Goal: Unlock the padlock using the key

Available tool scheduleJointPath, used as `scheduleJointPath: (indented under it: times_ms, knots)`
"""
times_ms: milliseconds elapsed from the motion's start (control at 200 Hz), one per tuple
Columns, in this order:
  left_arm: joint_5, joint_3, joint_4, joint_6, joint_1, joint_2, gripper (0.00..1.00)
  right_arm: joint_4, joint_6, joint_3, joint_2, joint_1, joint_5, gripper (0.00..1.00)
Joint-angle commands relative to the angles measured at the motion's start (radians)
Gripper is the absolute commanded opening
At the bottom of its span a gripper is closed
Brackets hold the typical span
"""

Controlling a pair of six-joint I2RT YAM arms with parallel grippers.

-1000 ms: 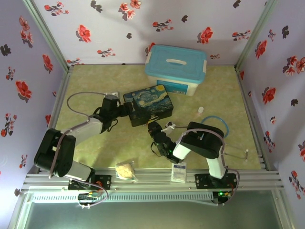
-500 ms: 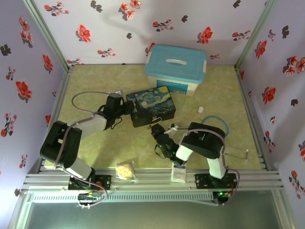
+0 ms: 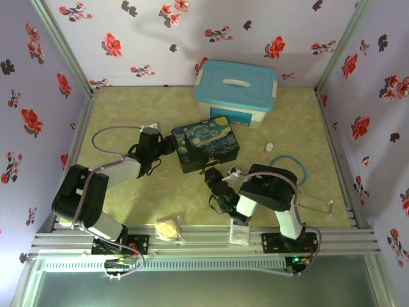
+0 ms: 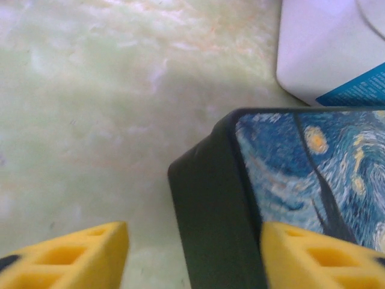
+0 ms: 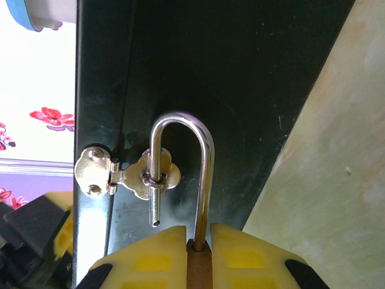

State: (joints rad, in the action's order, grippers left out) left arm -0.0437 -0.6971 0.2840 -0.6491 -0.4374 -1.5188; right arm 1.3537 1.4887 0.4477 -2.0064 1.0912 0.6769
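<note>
Right wrist: padlock [image 5: 198,266] shackle [image 5: 206,174] free (through hasp [image 5: 129,176])

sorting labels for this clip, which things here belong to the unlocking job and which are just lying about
Job: small brass padlock with silver shackle, hung on the Starry-Night painted tin box; right gripper holding it.
Lying about: blue-lidded white plastic box, small white bottle cap, crumpled yellowish lump.

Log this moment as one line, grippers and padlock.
right gripper: shut on padlock | shackle: free end out, threaded through hasp | left gripper: open, straddling tin box corner
</note>
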Motion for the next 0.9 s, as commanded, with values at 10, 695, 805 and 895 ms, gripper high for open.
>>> scheduleJointPath:
  times_ms: [10, 695, 805, 895]
  knots:
    - [0.013, 0.035, -0.051, -0.058, -0.002, 0.094, 0.72, 0.033, 0.013, 0.028, -0.038, -0.001, 0.065, 0.0]
    - [-0.044, 0.04, -0.048, -0.072, -0.064, -0.065, 0.54, 0.033, -0.017, 0.019, -0.032, -0.016, 0.049, 0.0]
    - [-0.035, 0.068, -0.018, -0.107, -0.05, -0.097, 0.52, 0.033, -0.094, 0.016, 0.005, -0.098, -0.091, 0.0]
    - [-0.015, 0.096, 0.029, -0.143, -0.037, -0.118, 0.5, 0.033, -0.128, -0.009, 0.049, -0.12, -0.092, 0.0]
